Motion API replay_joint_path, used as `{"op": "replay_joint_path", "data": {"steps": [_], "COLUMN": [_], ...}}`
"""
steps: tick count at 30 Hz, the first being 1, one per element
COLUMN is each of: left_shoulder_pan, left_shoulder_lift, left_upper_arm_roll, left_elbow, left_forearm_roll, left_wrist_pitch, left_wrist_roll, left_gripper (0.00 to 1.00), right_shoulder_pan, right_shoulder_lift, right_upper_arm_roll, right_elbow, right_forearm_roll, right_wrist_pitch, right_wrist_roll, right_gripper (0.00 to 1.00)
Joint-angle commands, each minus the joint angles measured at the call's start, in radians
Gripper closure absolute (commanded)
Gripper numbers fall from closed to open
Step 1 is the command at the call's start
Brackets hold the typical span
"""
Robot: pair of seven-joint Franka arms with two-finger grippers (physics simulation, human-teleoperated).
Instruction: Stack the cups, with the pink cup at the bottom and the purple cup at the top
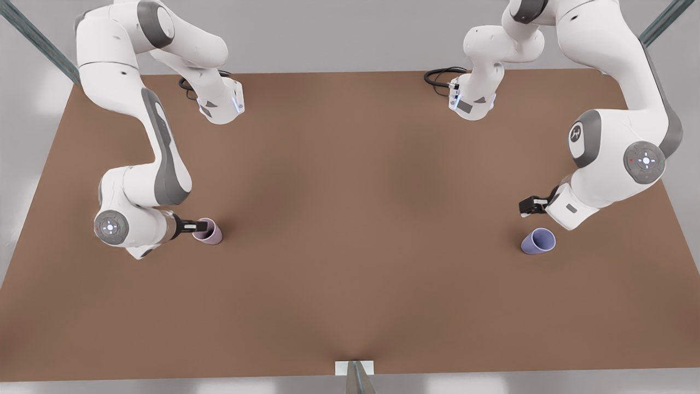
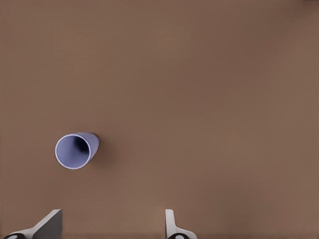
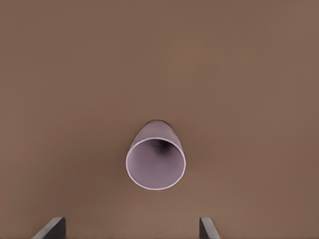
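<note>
Cups sat well apart on my brown bench (image 1: 350, 219), one toward each side edge. My right pincer (image 1: 192, 225) hovered over the pink cup (image 1: 208, 231), which stood upright near the bench edge on the front view's left. From my right wrist I looked straight down into that pink cup (image 3: 155, 158); its mouth faced up at me and nothing lay inside it. My right pincer's two fingers (image 3: 51, 228) stood wide apart, wider than the cup's rim, one off to each side of it, and they gripped nothing.

My left pincer (image 1: 531, 206) hung above the bench near the edge on the front view's right, just beside the purple cup (image 1: 538, 241) but not over it. From my left wrist the purple cup (image 2: 76, 150) lay off to one side of my fingers (image 2: 47, 224) rather than between them. It also stood upright with its mouth open to the top, and I saw nothing in it, though its depth was shadowed. My left pincer was spread open too, with only bare bench between the two tips, and it had hold of nothing.

Neither cup touched the other, and each rested on the bench by itself.
</note>
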Motion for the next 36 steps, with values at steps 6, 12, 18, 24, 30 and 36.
{"op": "replay_joint_path", "data": {"steps": [6,12,18,24,30,36], "left_shoulder_pan": [0.0,0.0,0.0,0.0,0.0,0.0], "left_shoulder_lift": [0.011,0.017,0.022,0.023,0.026,0.028], "left_upper_arm_roll": [0.0,0.0,0.0,0.002,0.002,0.002], "left_elbow": [-0.003,-0.004,-0.004,-0.004,-0.004,-0.004], "left_forearm_roll": [0.001,0.003,0.017,0.017,0.017,0.017], "left_wrist_pitch": [-0.022,-0.023,-0.034,-0.032,-0.032,-0.032], "left_wrist_roll": [-0.005,-0.005,-0.005,-0.005,-0.005,0.0], "left_gripper": [0.0,0.0,0.0,0.0,0.0,0.0], "right_shoulder_pan": [-0.013,-0.035,-0.062,-0.064,-0.061,0.033], "right_shoulder_lift": [-0.007,0.053,0.052,0.095,0.102,0.092], "right_upper_arm_roll": [-0.018,-0.021,-0.021,-0.021,-0.021,0.07], "right_elbow": [-0.094,-0.152,-0.24,-0.237,-0.231,-0.03], "right_forearm_roll": [-0.039,-0.053,-0.053,-0.042,-0.042,-0.043], "right_wrist_pitch": [0.204,0.25,0.321,0.368,0.382,0.304], "right_wrist_roll": [0.034,0.034,0.026,0.029,0.03,0.31], "right_gripper": [0.0,0.0,0.12,0.58,0.79,0.79]}}
